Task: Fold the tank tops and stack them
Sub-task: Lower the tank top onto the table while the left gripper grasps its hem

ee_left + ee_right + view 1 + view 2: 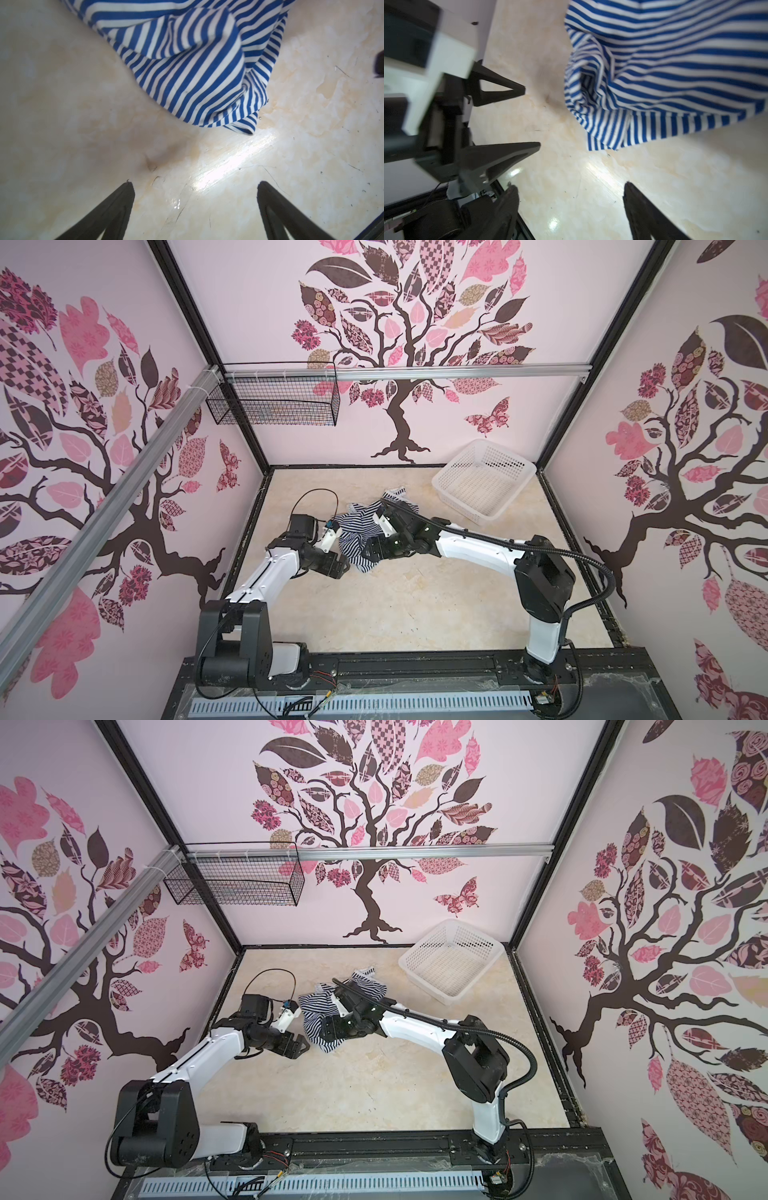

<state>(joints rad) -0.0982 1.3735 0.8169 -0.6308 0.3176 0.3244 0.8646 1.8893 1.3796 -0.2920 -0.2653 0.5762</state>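
Note:
One navy-and-white striped tank top [353, 526] [318, 1011] lies crumpled in a heap at mid-table in both top views. My left gripper [344, 566] [306, 1047] sits low at the heap's near left edge. In the left wrist view this gripper [195, 185] is open over bare table, and the tank top [197, 72] lies just ahead of it. My right gripper [368, 560] [329, 1038] hovers over the heap's near edge. The right wrist view shows it [571, 188] open and empty, with the tank top [664, 72] beyond and the left gripper [529, 118] close by.
A white perforated basket [484, 506] [451, 986] stands at the back right, empty. A black wire basket [274, 400] hangs from the rail on the back wall. Marbled table [415, 605] stretches in front of both grippers.

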